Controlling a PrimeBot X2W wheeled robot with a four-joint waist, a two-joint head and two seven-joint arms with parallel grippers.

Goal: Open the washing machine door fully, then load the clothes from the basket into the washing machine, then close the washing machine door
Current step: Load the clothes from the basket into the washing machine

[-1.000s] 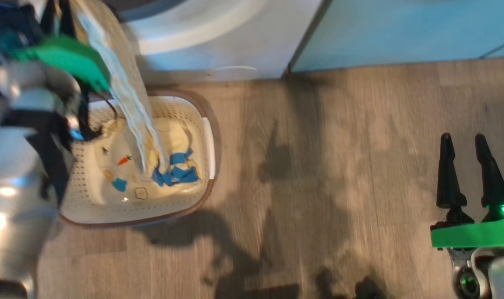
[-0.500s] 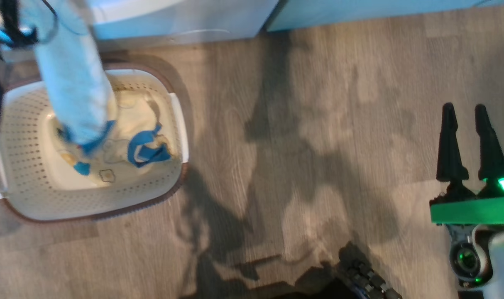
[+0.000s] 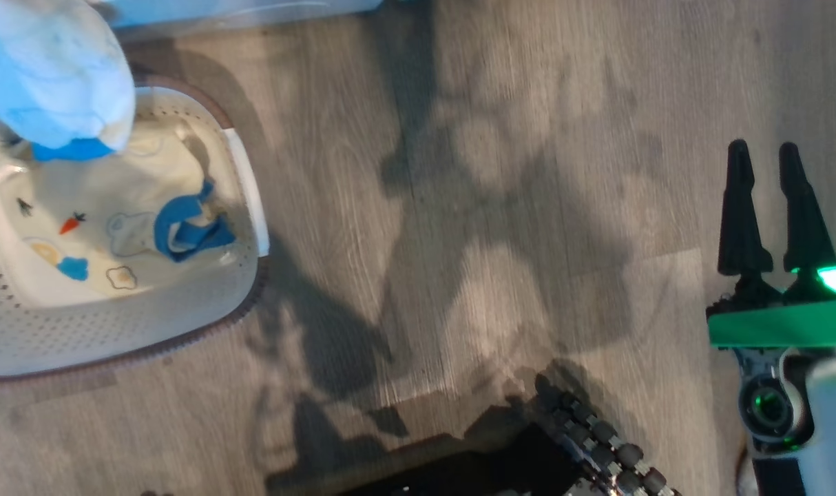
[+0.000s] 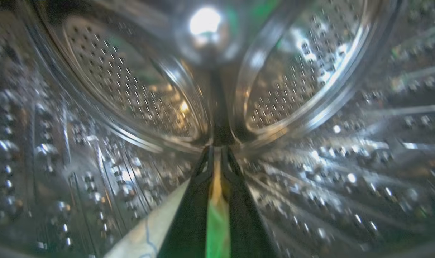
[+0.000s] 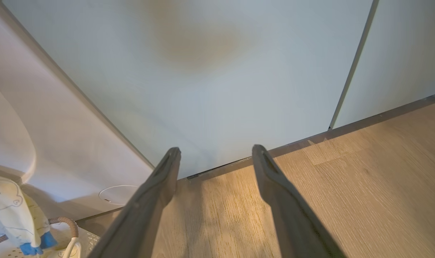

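My left gripper (image 4: 217,150) is inside the washing machine's steel perforated drum (image 4: 124,89), shut on a pale yellow and cream garment (image 4: 146,236) that trails back out of it. In the head view that garment (image 3: 53,76) hangs at the top left, its blue cuff just above the basket (image 3: 115,337). More clothes (image 3: 149,220) lie in the basket, cream with small prints plus a blue strappy piece (image 3: 184,231). My right gripper (image 3: 762,158) is open and empty over the floor, far right. The washing machine's white front (image 5: 60,136) is on the left of the right wrist view. The door is out of view.
Pale green cabinets (image 5: 221,89) stand to the right of the washer, down to the wood floor (image 3: 459,207). A round cap (image 5: 119,193) sits low on the washer front. My dark base with small rollers (image 3: 597,455) is at the bottom edge.
The head camera has swung, shifting the whole picture left and up. The held garment has risen until its blue cuff hangs just above the clothes in the basket. The right gripper stays open.
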